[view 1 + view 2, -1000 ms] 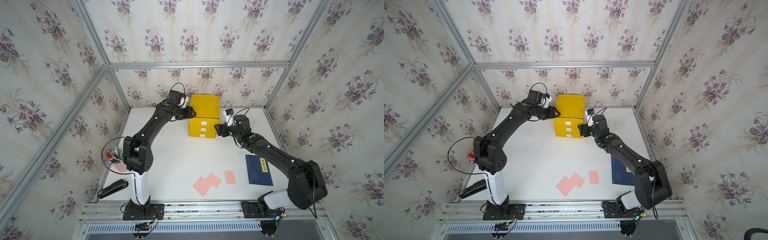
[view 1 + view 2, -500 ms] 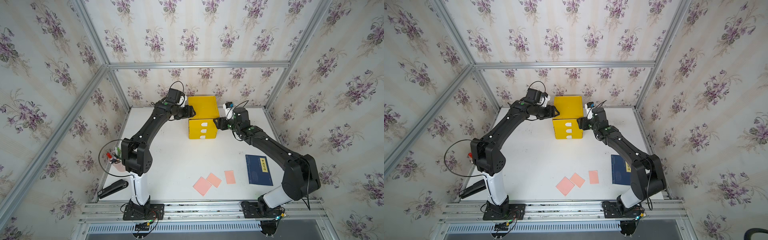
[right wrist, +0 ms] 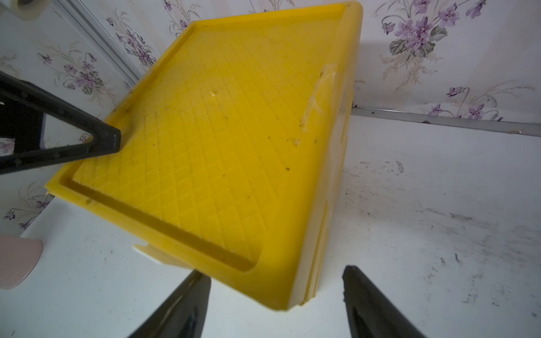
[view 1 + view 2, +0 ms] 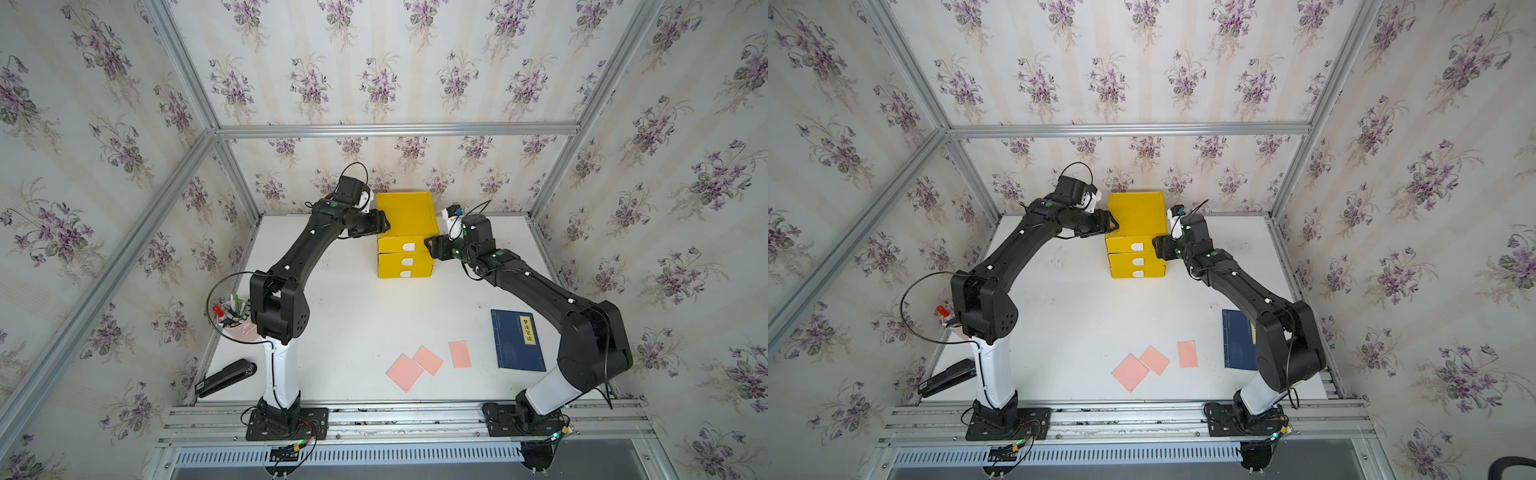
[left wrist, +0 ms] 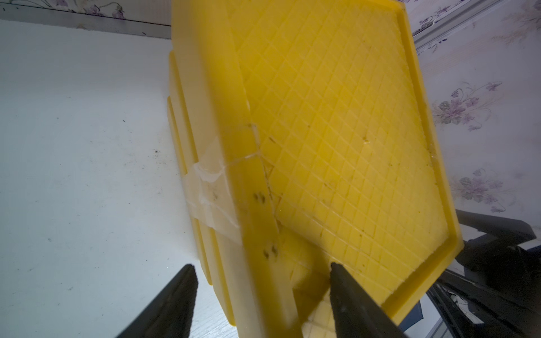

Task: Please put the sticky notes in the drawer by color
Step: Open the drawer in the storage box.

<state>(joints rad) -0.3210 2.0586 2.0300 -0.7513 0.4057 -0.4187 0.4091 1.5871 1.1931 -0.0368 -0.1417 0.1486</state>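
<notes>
— Where is the drawer found?

— The drawer (image 4: 407, 214) is set at 12 o'clock on the worktop (image 4: 353, 307), close to the back wall. Its three fronts with white tabs are turned toward 6 o'clock and appear pushed in. A strip of clear tape (image 5: 210, 187) is seen on its side in the left wrist view.

— How are the left jaws held?

— The left jaws are spread. They are placed at about 8 o'clock on the drawer's top. In the left wrist view the raised rim of that top is seen between them, with a gap on either side, so nothing is pinched. Whether one tip is rested on the gridded top cannot be told.

— And the right jaws?

— The right jaws are spread as well. They are placed at about 4 o'clock of the drawer, and its front corner is framed between them in the right wrist view. No contact is made out there.

— Where are the sticky notes?

— Three salmon pink sticky notes (image 4: 404, 372) are laid flat near 6 o'clock on the worktop, well apart from the drawer, as shown in both top views. Two are joined at a corner, and the third is set just beside them toward 3 o'clock.

— What else is seen?

— A dark blue book (image 4: 517, 340) is laid at 4 o'clock, near the third note. A pink pen cup (image 4: 239, 324) is stood at 8 o'clock, and a black stapler (image 4: 226, 378) is laid at 7 o'clock.
</notes>
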